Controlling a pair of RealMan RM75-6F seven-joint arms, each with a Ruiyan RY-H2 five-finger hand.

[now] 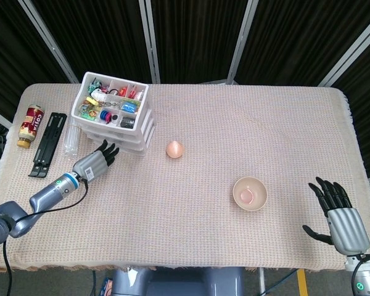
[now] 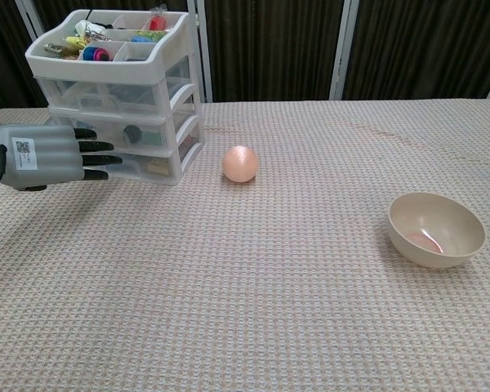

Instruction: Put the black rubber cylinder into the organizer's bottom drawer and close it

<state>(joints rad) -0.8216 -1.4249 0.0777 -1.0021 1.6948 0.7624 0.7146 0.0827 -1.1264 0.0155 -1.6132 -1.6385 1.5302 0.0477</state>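
Left hand [image 2: 45, 156] fingers extended, empty, at organizer [image 2: 114, 98] front; right hand [image 1: 342, 217] spread, head view only.

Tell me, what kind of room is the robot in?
Probably a robot test lab, not a home. A table under a woven cloth stands against black curtain panels on metal frames, and odd practice things lie about: a drawer organizer, a pink ball and a bowl.
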